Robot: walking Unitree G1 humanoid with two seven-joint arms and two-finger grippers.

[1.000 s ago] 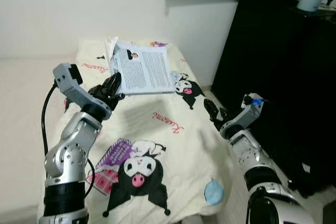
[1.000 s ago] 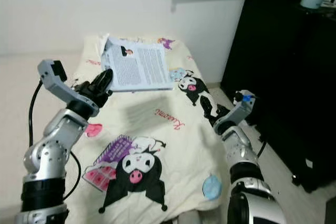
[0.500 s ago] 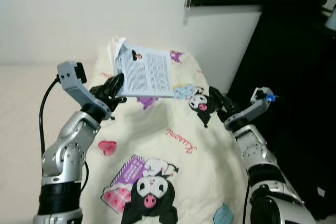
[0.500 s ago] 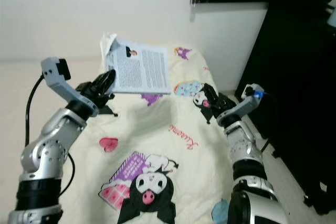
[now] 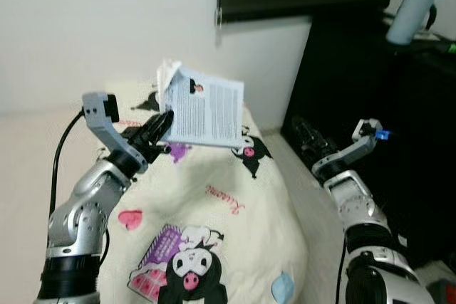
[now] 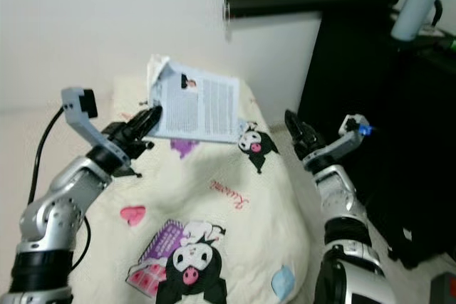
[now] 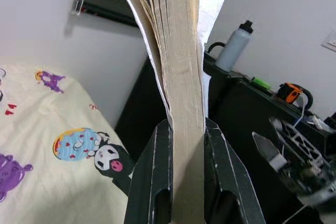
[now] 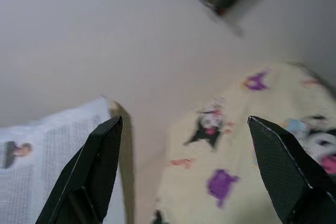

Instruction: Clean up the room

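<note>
— Where is the book (image 5: 205,107)?

— In the air above the bed's (image 5: 242,204) far end, clamped at its left edge by the left hand (image 5: 161,123). Its printed page faces the camera, the long axis rising and tilted toward the wall; the loose pages fan out at the top.

— And the right hand (image 6: 294,130)?

— Raised off the bed's right edge, near the dark cabinet (image 5: 356,69), its fingers (image 8: 100,166) spread wide apart and holding nothing. A bottle (image 5: 411,5) stands on the cabinet.
</note>
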